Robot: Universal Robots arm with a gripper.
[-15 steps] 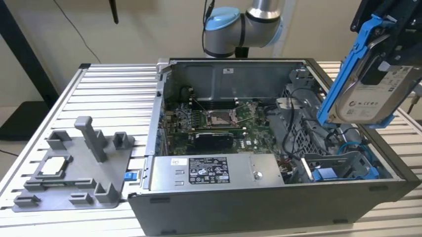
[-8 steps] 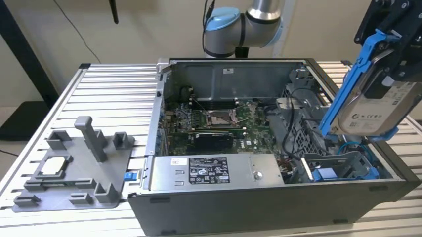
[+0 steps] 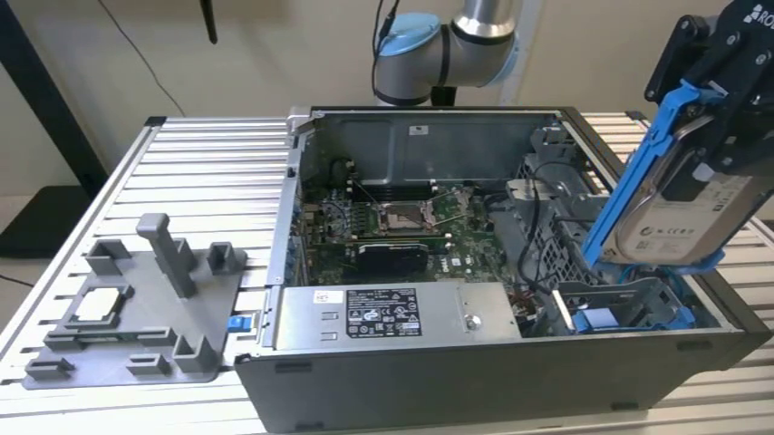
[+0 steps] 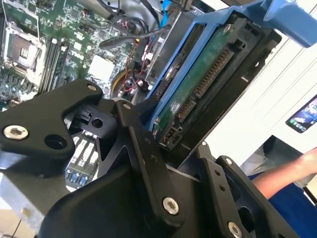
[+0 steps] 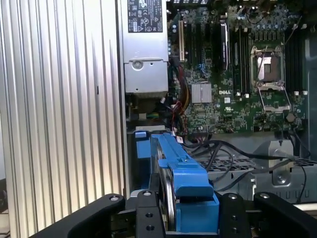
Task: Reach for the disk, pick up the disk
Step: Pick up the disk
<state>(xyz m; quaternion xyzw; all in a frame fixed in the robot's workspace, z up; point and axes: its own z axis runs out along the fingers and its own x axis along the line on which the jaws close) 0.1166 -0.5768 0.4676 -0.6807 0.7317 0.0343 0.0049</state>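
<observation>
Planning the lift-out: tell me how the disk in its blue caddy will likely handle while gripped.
The disk looks like a rigid metal slab in a hard blue frame, so it probably won't flex. It is likely heavy for its size. Held tilted above the open case by the gripper, it might slip on the smooth plastic, and its exposed circuit board, seen in the second wrist view, suggests a drop would damage it.

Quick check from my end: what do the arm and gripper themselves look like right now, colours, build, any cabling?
The arm is silver-grey tubing with light blue joint caps; a thin black cable runs down beside it. The gripper is matt black, built from flat angular linkage plates joined by silver hex-socket bolts, seen in both wrist views. Part of a white marking shows on its upper body in the exterior view.
</observation>
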